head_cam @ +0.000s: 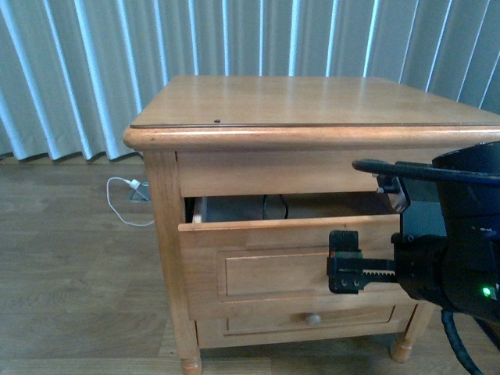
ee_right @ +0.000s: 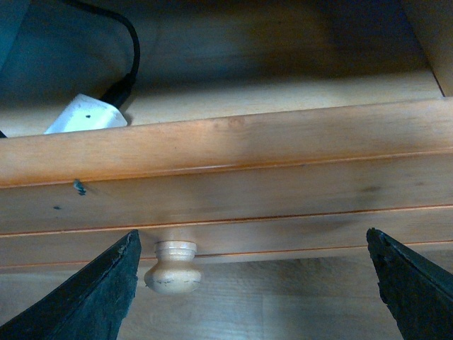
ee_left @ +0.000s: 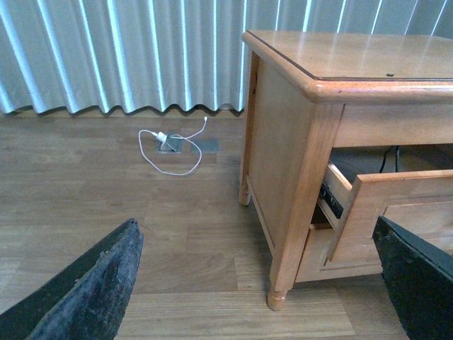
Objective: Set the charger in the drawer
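The right gripper point(ee_right: 255, 283) hangs wide open and empty just in front of the drawer point(ee_right: 233, 177), its round knob point(ee_right: 170, 266) between the 2 fingers, nearer the one finger. Just past the drawer front, the charger point(ee_right: 86, 115) already lies on the pale drawer floor, its black cable point(ee_right: 126, 49) curling away behind it. It looks light, hard and smooth; the block's flat sides seem the best hold. The left gripper point(ee_left: 255, 283), also spread and empty, hovers over the floor beside the nightstand point(ee_left: 283, 142).
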Controlling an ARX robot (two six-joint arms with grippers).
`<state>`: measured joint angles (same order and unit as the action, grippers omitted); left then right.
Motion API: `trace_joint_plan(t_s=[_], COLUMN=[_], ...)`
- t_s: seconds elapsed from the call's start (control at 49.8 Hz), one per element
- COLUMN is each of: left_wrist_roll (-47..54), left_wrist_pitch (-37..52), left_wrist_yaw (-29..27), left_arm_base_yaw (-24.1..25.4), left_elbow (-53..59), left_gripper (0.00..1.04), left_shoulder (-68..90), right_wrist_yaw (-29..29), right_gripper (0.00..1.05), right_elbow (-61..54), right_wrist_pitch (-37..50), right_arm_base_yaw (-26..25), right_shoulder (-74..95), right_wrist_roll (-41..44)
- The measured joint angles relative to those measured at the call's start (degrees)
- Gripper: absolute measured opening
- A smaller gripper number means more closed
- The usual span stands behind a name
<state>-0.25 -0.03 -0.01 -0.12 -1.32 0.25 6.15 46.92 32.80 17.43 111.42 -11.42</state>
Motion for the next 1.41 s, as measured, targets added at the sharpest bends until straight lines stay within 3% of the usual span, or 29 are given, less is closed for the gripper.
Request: trace_joint_plan(t_s=[0.723,1.405], left_wrist_roll=[0.0,0.0], left_wrist_pitch=[0.0,0.0], left_wrist_yaw=[0.0,0.0], left_arm_base_yaw=[0.0,0.0], left_elbow=[0.0,0.0], left_gripper=[0.99,0.99], left_shoulder=[0.0,0.0], right_wrist_yaw=[3.2,2.7], right_gripper=[0.96,0.96], right_elbow=[9.5,10.1], right_wrist_pitch=[11.4,14.0], right_arm_base_yaw=[0.5,0.2], right_shoulder=[10.0,12.5], right_wrist_roll=[-3.7,-4.3])
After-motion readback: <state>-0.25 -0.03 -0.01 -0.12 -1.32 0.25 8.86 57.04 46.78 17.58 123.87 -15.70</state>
